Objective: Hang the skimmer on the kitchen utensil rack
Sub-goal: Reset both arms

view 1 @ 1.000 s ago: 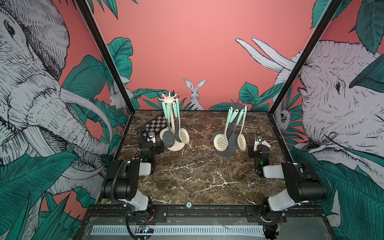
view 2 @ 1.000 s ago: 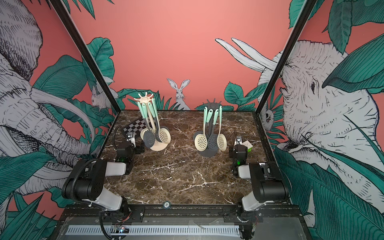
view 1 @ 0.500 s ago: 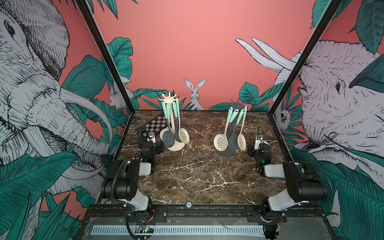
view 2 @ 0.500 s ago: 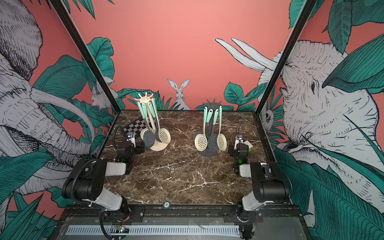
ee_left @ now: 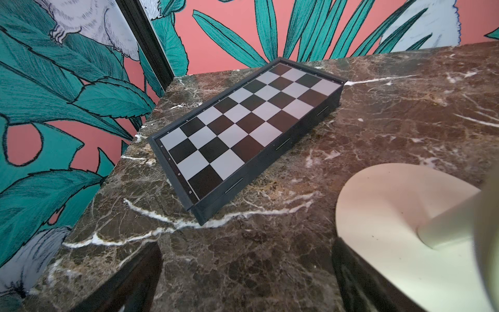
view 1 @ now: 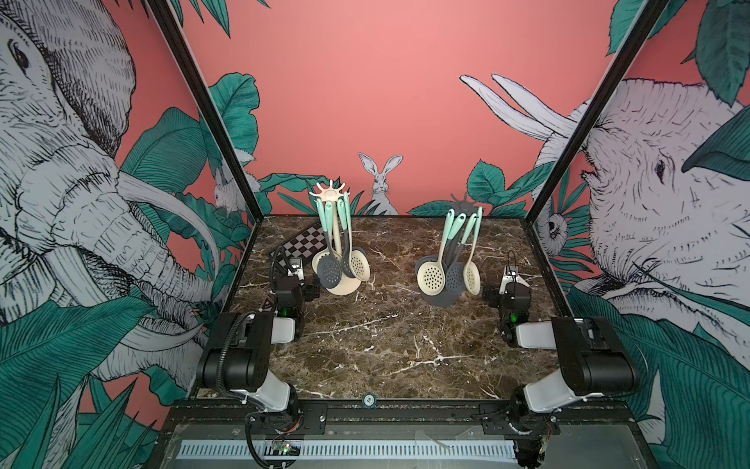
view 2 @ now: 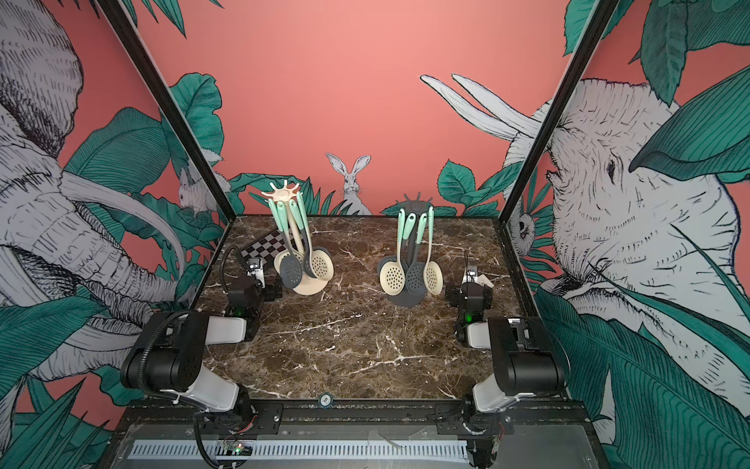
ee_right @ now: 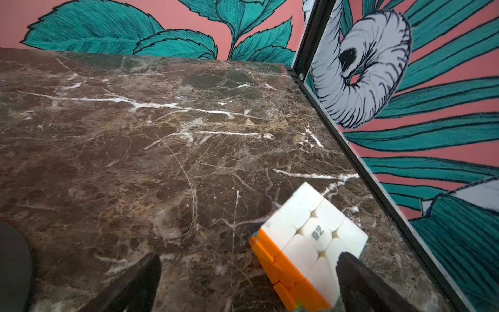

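A cream utensil rack [view 1: 329, 193] stands at the back left, and a dark grey utensil rack [view 1: 464, 202] at the back right. Skimmers with mint handles hang on both. A dark grey skimmer [view 1: 329, 270] and a cream skimmer [view 1: 359, 264] hang on the cream rack. A cream skimmer [view 1: 431, 278] and a grey skimmer [view 1: 454, 278] hang on the grey rack. My left gripper [ee_left: 247, 281] is open and empty, low beside the cream rack's base [ee_left: 391, 216]. My right gripper [ee_right: 248, 281] is open near the right wall [view 1: 544, 260], holding nothing.
A folded chessboard [ee_left: 243, 127] lies in the back left corner behind the left gripper. A puzzle cube [ee_right: 310, 237] with white and orange faces rests on the marble table [ee_right: 162, 162], partly between the right gripper's fingers, by the right wall.
The right arm has shifted slightly toward the right wall. The left arm, the racks and the hanging skimmers have not moved.
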{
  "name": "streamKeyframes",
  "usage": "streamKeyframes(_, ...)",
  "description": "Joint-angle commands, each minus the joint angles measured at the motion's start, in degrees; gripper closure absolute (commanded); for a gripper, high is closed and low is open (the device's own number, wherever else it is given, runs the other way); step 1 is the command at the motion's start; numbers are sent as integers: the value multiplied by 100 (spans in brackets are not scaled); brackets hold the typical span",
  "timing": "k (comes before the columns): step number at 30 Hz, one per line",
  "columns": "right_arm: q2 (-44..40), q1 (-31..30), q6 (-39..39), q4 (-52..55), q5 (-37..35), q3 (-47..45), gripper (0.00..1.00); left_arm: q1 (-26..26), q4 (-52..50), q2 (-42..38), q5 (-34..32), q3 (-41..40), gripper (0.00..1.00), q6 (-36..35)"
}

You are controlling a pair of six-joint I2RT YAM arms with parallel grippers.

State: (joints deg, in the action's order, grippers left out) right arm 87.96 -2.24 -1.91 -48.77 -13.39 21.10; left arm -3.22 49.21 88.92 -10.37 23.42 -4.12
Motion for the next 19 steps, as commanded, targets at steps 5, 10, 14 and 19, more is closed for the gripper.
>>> streamKeyframes(5, -30, -11, 112, 13, 335, 175, 1, -20, 133, -42, -39, -48, 1, -45)
streamKeyframes(10, -33, -5, 114, 15, 332, 175, 1, -20, 116, -29, -44, -27, 1, -58)
streamKeyframes(14, -34, -9, 112, 21, 336, 175, 1, -20, 75, -17, -32, -9, 1, -56)
streamKeyframes(19, -28, -4, 122, 15, 335, 179, 1, -20, 122, -33, -26, -34, 1, -54)
